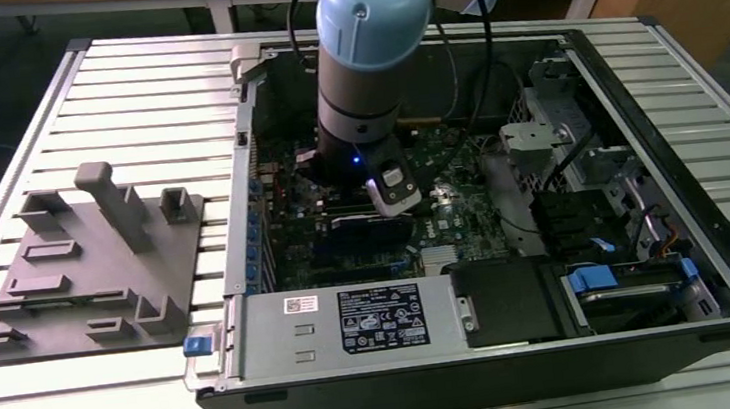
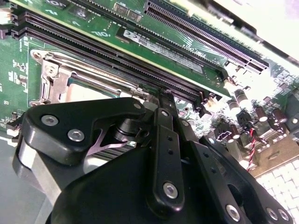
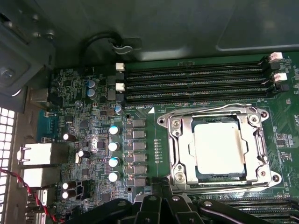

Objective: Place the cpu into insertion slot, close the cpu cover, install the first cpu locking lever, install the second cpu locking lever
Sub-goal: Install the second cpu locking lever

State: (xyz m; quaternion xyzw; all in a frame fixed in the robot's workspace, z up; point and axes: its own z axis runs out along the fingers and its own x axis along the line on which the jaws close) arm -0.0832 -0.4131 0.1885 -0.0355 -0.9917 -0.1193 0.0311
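The cpu [image 3: 219,148] already sits in the insertion slot [image 3: 184,140] with the cpu cover [image 3: 218,116] down around it, so the hand [image 3: 161,198], clenched and empty, hovers just beside the socket inside the open computer case [image 1: 684,174] on the slatted tabletop [image 1: 127,97].

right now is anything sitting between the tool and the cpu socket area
Nothing visible. In the first wrist view the tool sits just beside the cpu cover, which lies closed over the cpu, with only bare motherboard around them.
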